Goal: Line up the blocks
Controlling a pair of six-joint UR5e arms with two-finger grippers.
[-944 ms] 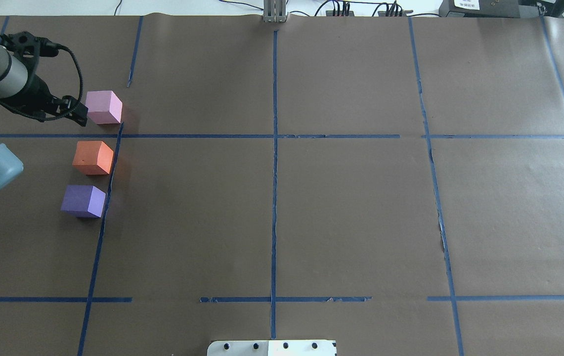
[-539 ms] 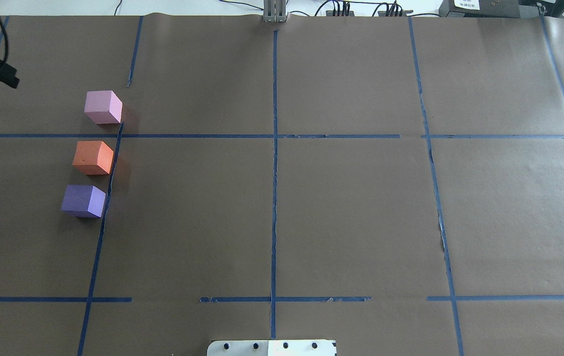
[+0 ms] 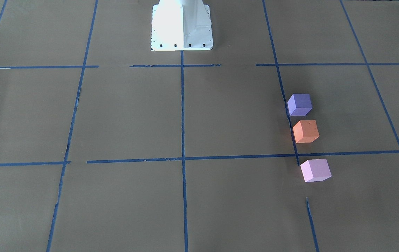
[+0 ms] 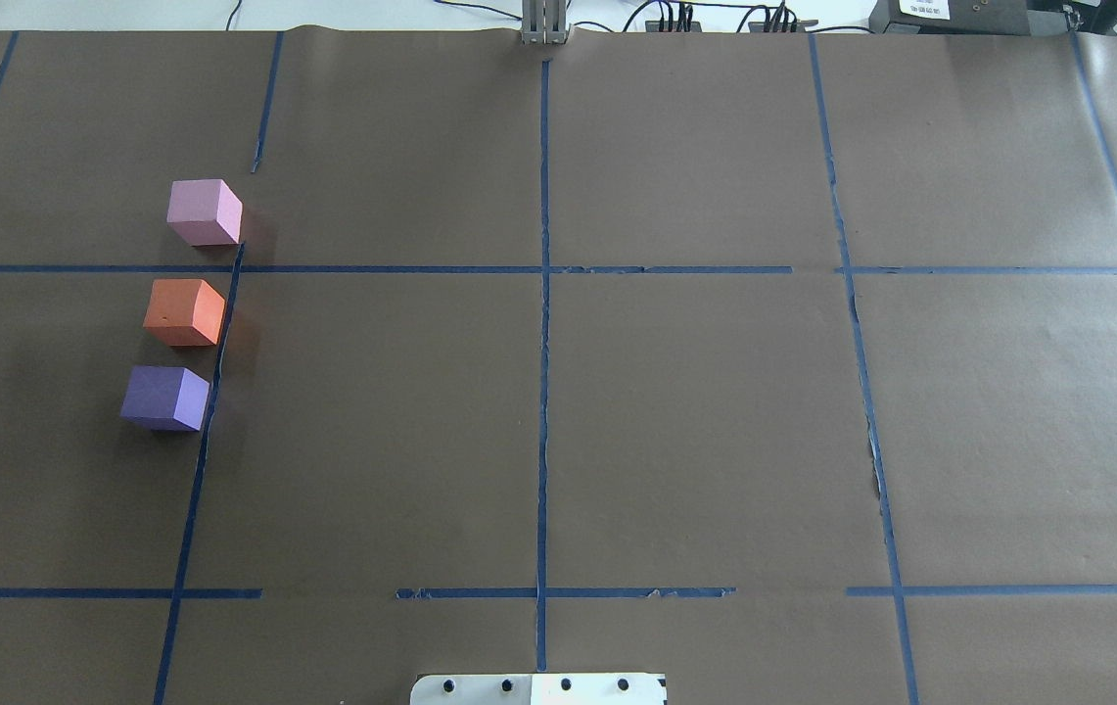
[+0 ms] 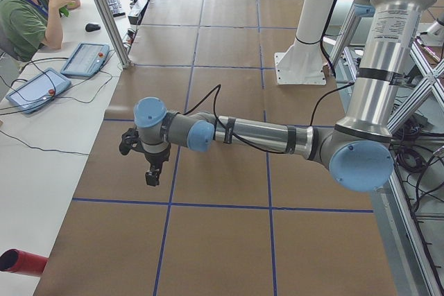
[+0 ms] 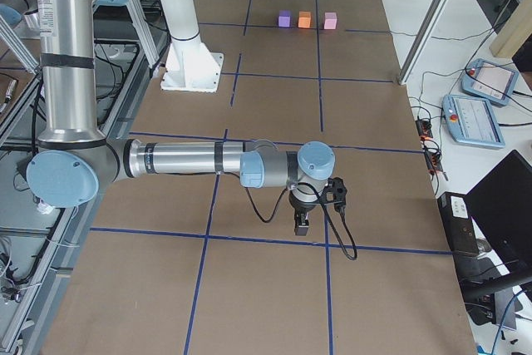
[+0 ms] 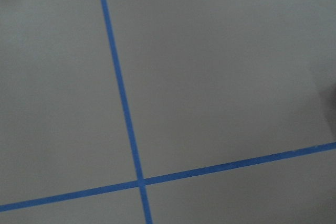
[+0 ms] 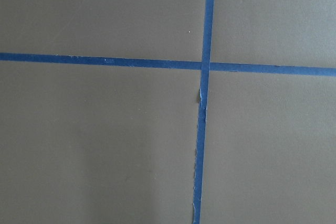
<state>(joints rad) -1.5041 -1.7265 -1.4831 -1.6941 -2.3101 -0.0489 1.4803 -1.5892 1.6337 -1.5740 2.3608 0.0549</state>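
Three cubes lie in a line along a blue tape line on the robot's left side of the brown table. In the overhead view they are the pale pink block [image 4: 205, 211], the orange block [image 4: 184, 311] and the violet block [image 4: 165, 398], with small gaps between them. The front view shows the violet [image 3: 299, 104], orange [image 3: 305, 131] and pink [image 3: 315, 170] blocks. My left gripper [image 5: 151, 175] shows only in the exterior left view, far from the blocks. My right gripper [image 6: 302, 224] shows only in the exterior right view. I cannot tell whether either is open or shut.
The white robot base plate [image 3: 182, 28] stands at the table's robot side. Blue tape lines form a grid on the brown paper. An operator [image 5: 31, 5] sits at a side desk with tablets [image 5: 84, 59]. Both wrist views show only paper and tape.
The left arm, which was beside the pink block, has drawn back to the left and out of the overhead view. The three blocks have not moved.
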